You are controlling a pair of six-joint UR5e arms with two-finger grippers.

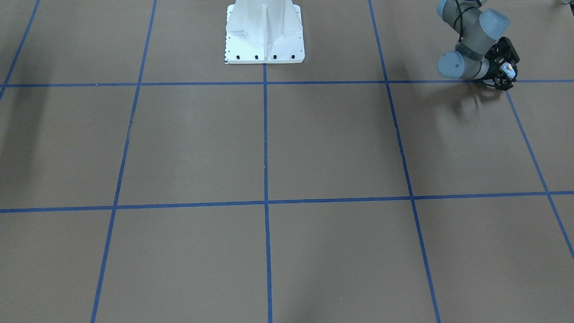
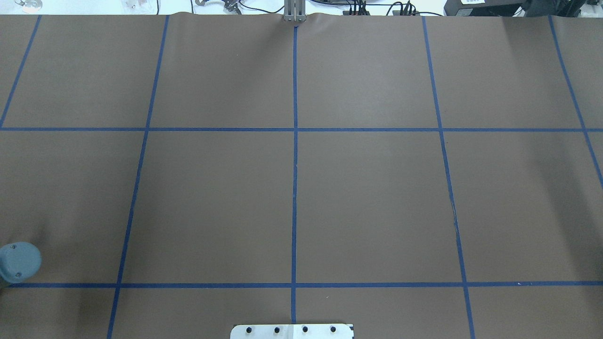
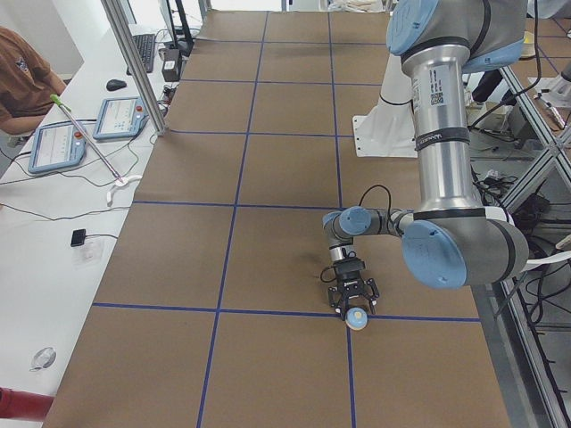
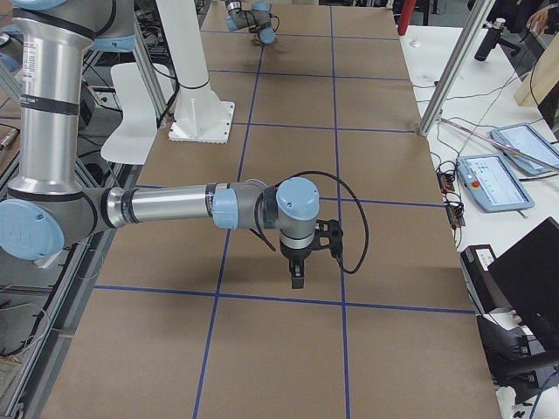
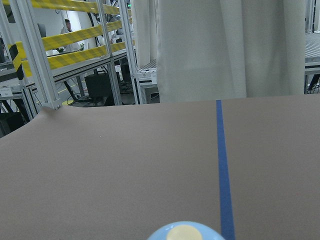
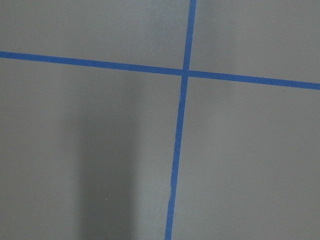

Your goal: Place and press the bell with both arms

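Exterior front-facing view: one bell (image 1: 508, 68) sits between the open fingers of the left gripper (image 1: 506, 67), at the robot's left end of the worktop (image 1: 314, 148). There are two arms, the left arm (image 1: 471, 40) and the right arm (image 4: 166, 208). The right gripper (image 4: 297, 278) points down, well apart from the bell; I cannot tell whether it is open or closed. A label (image 3: 434, 89) on the left arm is too small to read.

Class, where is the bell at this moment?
In the front-facing view the bell is at the upper right, on the robot's left side, between the open fingers of the left gripper right beside a blue tape line.
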